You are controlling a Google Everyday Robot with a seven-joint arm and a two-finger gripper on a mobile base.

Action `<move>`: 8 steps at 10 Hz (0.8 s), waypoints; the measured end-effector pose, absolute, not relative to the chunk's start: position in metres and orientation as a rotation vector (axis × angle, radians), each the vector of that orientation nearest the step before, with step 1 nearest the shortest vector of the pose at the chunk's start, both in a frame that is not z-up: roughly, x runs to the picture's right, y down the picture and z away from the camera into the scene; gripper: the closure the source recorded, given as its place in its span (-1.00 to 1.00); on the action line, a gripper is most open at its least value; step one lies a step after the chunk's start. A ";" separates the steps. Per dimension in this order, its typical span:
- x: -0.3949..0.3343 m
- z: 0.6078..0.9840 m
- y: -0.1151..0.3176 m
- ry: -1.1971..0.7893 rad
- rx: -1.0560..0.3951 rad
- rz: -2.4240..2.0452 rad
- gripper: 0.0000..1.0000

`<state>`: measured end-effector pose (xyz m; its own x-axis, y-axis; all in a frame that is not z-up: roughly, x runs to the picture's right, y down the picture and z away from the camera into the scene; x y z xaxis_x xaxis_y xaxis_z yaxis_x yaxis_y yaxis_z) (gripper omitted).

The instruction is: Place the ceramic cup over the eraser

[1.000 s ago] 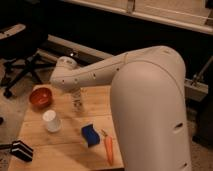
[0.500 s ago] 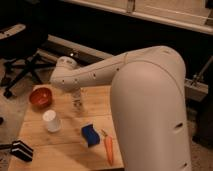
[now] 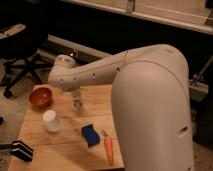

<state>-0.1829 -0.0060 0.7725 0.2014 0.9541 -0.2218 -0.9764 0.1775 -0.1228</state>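
Camera view, change: the arm (image 3: 100,72) has just begun to move, slightly, and every object lies where it lay.
Meaning for the task: as I judge it, no approach has begun, and the grasp of the cup is yet to come.
Far left, eraser (image 3: 20,149): a black block with pale stripes at the near left corner of the table (image 3: 65,147), far to the left of the gripper and well toward the camera from it.
Next, bowl (image 3: 41,96): orange-red, left of the gripper and about level with it.
Then, ceramic cup (image 3: 51,120): plain white, slightly tapered, standing, no handle showing. It sits near the gripper, to its left and toward the camera, not touching it, and well apart from the eraser.
Centre, gripper (image 3: 76,99): it hangs under the wrist over the back of the table. Whether it is wide or narrow cannot be told, and the cup is not in it.
Right, blue block (image 3: 90,135) and carrot (image 3: 108,149): both lie right of the gripper and nearer the camera.
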 end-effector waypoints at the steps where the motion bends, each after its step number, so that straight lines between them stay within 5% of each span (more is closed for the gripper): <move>1: -0.181 0.765 -0.009 0.104 -0.246 1.357 -0.60; 8: -0.254 0.703 0.008 0.024 -0.380 1.127 -0.60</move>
